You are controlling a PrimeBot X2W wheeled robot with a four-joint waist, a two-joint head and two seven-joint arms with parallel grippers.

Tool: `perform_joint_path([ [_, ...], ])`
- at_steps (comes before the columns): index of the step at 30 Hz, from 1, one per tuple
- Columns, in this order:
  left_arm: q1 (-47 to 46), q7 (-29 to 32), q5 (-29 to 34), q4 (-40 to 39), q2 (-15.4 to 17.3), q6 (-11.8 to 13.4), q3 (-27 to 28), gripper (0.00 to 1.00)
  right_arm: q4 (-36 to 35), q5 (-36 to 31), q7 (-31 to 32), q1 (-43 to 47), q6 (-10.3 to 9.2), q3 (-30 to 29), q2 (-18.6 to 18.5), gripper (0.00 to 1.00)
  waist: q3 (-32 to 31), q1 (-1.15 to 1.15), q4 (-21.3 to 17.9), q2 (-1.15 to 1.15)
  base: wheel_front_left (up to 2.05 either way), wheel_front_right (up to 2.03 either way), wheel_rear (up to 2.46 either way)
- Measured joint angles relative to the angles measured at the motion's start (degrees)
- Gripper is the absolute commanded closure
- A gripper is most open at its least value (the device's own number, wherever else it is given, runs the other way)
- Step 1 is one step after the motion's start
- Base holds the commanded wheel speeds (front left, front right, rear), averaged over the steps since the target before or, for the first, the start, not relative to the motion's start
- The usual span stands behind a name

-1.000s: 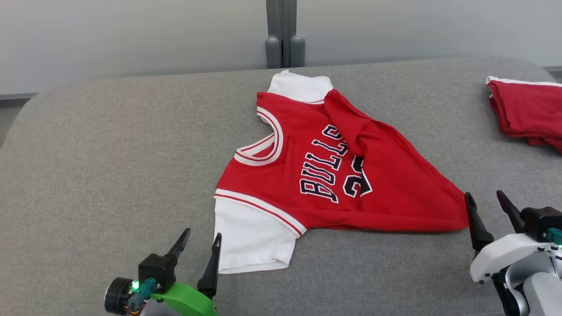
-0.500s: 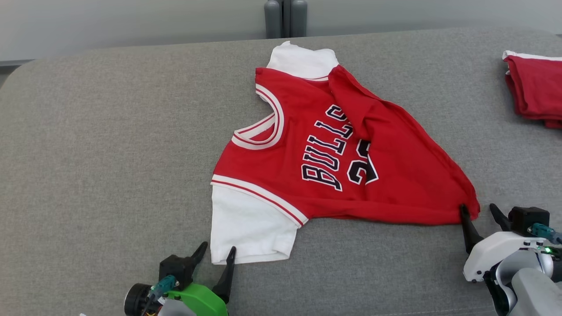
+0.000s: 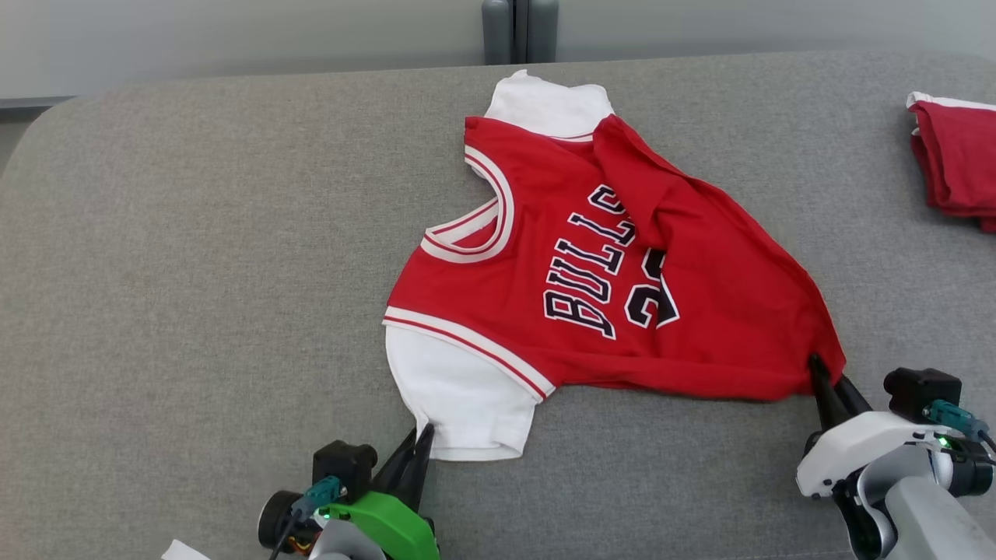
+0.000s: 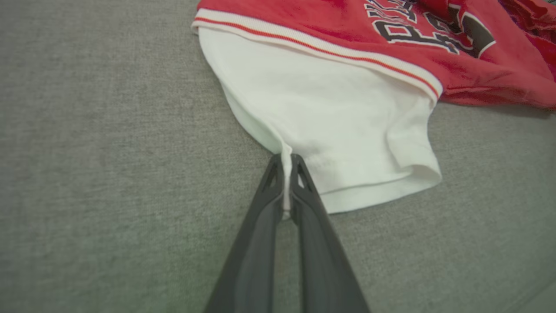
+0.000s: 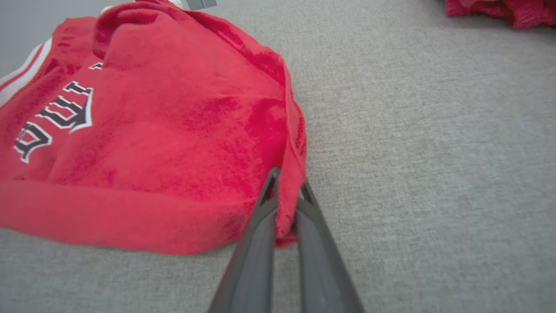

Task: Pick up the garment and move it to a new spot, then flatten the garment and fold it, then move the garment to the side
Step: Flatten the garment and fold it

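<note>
The garment point(image 3: 591, 264) is a red jersey with white sleeves and dark "BULLS" lettering, lying partly crumpled on the grey padded surface point(image 3: 194, 272). My left gripper point(image 3: 421, 437) is shut on the near corner of the white sleeve point(image 4: 330, 108), pinching its edge between the dark fingers point(image 4: 271, 191). At the garment's near right, my right gripper point(image 3: 826, 376) is shut on the red hem corner point(image 5: 291, 174), with cloth bunched between the fingers point(image 5: 265, 208). The jersey's far right side is folded over onto the lettering.
Another red garment point(image 3: 953, 159) lies folded at the far right edge of the surface. A grey post point(image 3: 520, 31) stands behind the back edge against the pale wall. Bare grey surface stretches to the left and along the front.
Both grippers moved in onto the garment's near corners and went from open to shut on the cloth. The head camera tilted, shifting the whole scene.
</note>
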Motion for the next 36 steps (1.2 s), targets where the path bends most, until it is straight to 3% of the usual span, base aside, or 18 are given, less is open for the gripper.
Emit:
perform_joint_path([
  [9,-3.92,0.02,-2.02,-10.44,2.65,-0.09,1.62,1.00,-7.77,2.87,0.07,-3.73,0.01,2.45,-0.85,1.00,-0.81,0.00,-0.48,0.00,0.00,0.00,0.00],
  [16,-21.52,4.68,-5.95,-13.55,8.73,-0.09,-0.45,1.00,-6.79,7.02,3.47,-20.06,0.01,5.69,-3.92,1.00,2.18,0.00,-0.48,0.00,0.00,0.00,0.00],
  [18,-29.07,6.73,-10.26,-13.55,9.96,-0.10,0.09,1.00,-5.54,9.11,5.93,-27.70,0.01,5.95,-4.36,1.00,3.91,0.00,-0.54,0.00,0.00,0.00,0.00],
  [21,-40.92,9.42,-11.85,-12.13,12.98,-0.10,0.04,1.00,-2.02,12.69,10.32,-38.66,0.01,5.77,-4.03,1.00,6.81,0.00,-0.70,0.00,0.00,0.00,0.00],
  [25,-56.35,12.23,-16.21,-7.73,13.34,-0.10,0.79,1.00,3.75,14.60,13.46,-54.66,0.01,3.63,-4.52,1.00,11.24,0.00,-0.91,0.00,0.00,0.00,0.00],
  [31,-77.34,11.39,-16.26,1.14,13.69,-0.10,0.97,1.00,13.89,13.71,11.76,-73.83,0.01,0.22,-2.94,1.00,16.98,0.01,-1.30,0.00,0.00,0.00,0.00],
  [36,-87.53,9.70,-15.07,6.77,12.40,-0.10,-0.79,1.00,19.07,12.14,9.37,-82.27,0.01,0.86,-0.38,1.00,18.95,0.01,-2.46,0.00,0.00,0.00,0.00],
])
